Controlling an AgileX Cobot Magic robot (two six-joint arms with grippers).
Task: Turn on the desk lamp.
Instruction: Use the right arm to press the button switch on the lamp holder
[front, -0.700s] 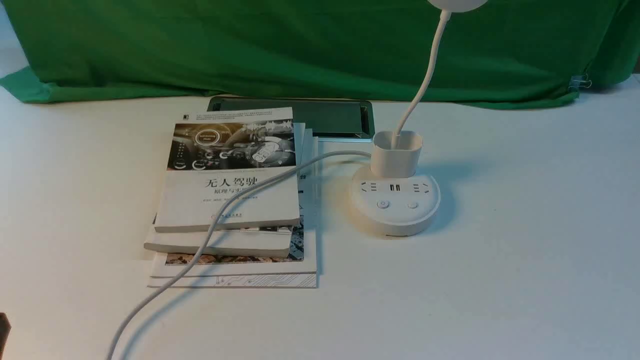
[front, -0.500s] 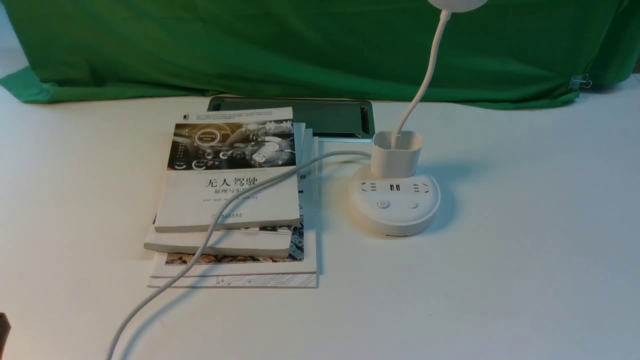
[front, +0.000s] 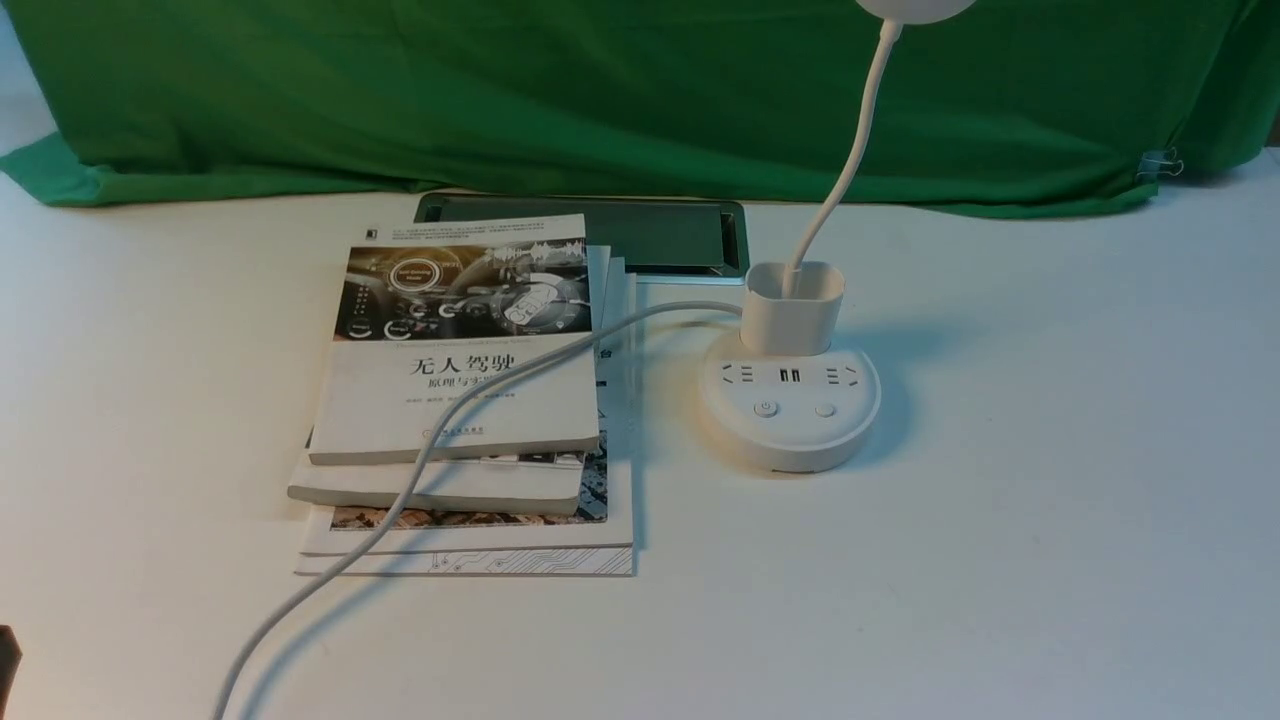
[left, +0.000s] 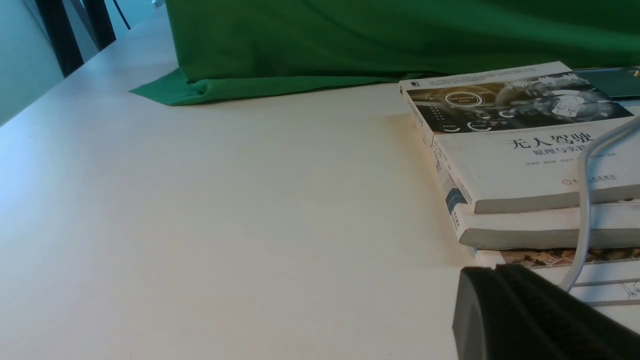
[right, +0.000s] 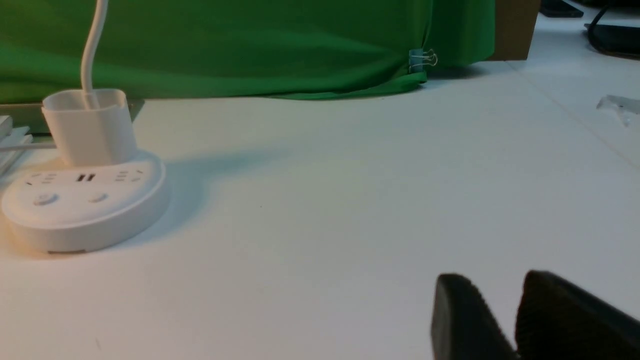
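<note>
The right hand (right: 517, 310) hangs low over the bare bench (right: 350, 200). Its two dark ribbed fingers are partly open with a small gap between them, and they grip nothing. The left hand (left: 500, 280) is also low and empty, its fingers pressed against each other, just beside the near corner of a stack of books (left: 525, 165).

Well ahead of the right hand, toward the middle of the bench, stands the desk lamp (front: 792, 400), just to the right of the books. It is white all over. Its round puck base has a flat top carrying a row of sockets with two USB ports (front: 790, 375) between them. Nearer the front edge are two round buttons, the left one (front: 766, 409) marked with a power sign and the right one (front: 825, 410) plain. A squarish cup holder (front: 792, 305) rises at the back of the base. From it a thin gooseneck (front: 850, 150) curves up and to the right to the round head (front: 915, 8). The head is cut off by the frame edge, so whether it is lit cannot be told.

A white cord (front: 400, 490) leaves the base and trails across the books. A green cloth (front: 600, 90) hangs behind.
</note>
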